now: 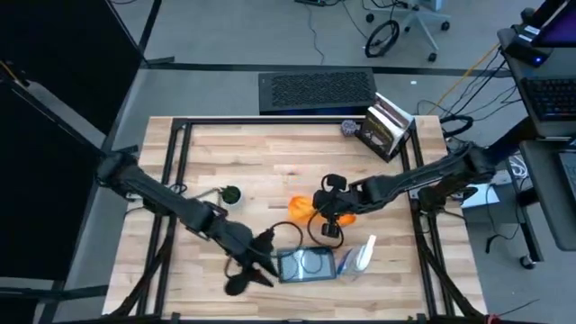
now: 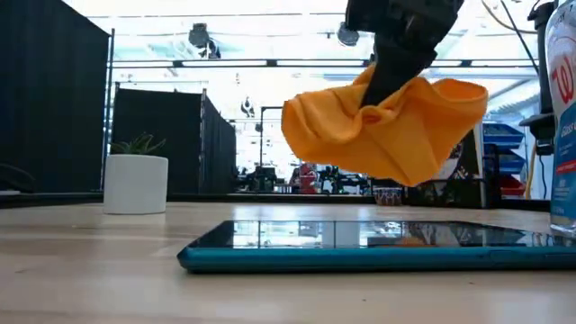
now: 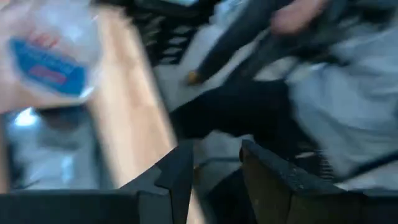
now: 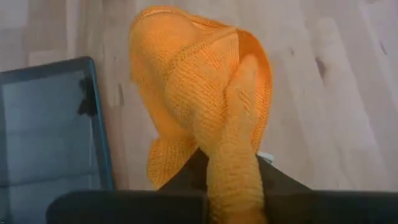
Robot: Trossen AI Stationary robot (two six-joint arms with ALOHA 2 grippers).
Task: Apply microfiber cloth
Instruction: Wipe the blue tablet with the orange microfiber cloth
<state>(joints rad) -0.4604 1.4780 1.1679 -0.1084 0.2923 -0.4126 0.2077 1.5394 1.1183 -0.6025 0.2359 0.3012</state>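
One microfiber cloth [image 2: 387, 126], bright orange and bunched, hangs clear of the table [image 1: 270, 153] from the right tool [image 1: 326, 219], which is clenched on a fold of it, so the loose fabric droops below the fingers. It hangs just behind the dark tablet [image 2: 378, 243] and above its level; held this way, the drooping part can probably be lowered onto the glass for wiping. The tablet lies flat near the table's front edge. A clear spray bottle [image 1: 360, 257] stands right beside it. The left tool [image 1: 259, 264] sits at the tablet's other end, perhaps to steady it; I cannot tell its state. A small potted plant [image 1: 231, 194] stands well apart.
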